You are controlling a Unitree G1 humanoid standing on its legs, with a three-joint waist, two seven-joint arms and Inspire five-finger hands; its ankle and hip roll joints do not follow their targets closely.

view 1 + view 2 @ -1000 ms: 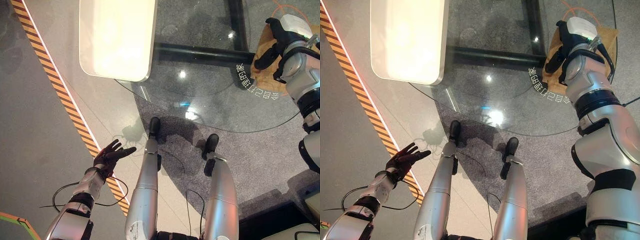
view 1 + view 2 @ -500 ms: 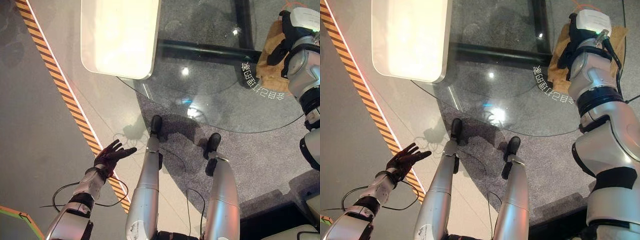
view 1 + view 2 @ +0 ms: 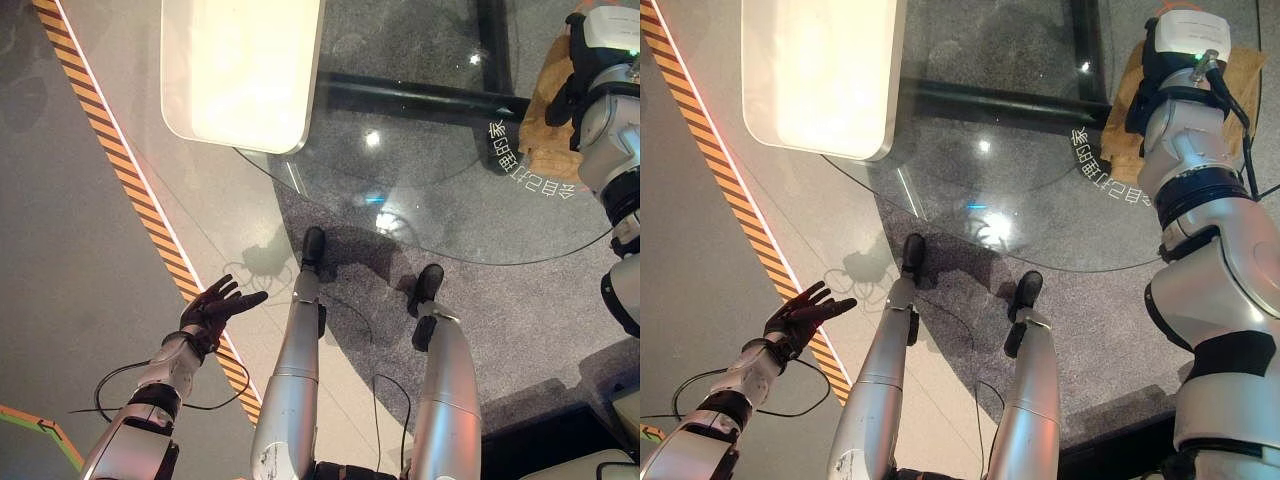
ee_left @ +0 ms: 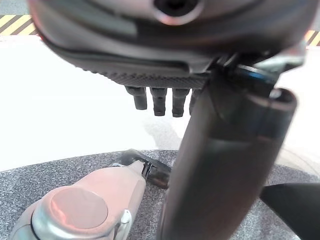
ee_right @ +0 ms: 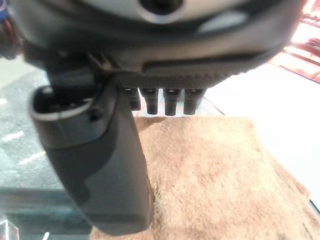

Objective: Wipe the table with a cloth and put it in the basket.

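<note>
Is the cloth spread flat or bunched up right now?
Spread flat: the brown cloth lies open on the glass table, under the right robot hand.

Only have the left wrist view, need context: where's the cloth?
Observer: The brown fluffy cloth lies on the round glass table, at its far right edge.
Operator: Right hand on it?
Observer: The right hand is over the cloth, fingers straight, not curled round it; I cannot tell whether they touch.
Operator: And my left hand relative to the table?
Observer: The left hand is open, off the table, above the black-and-yellow striped floor tape.
</note>
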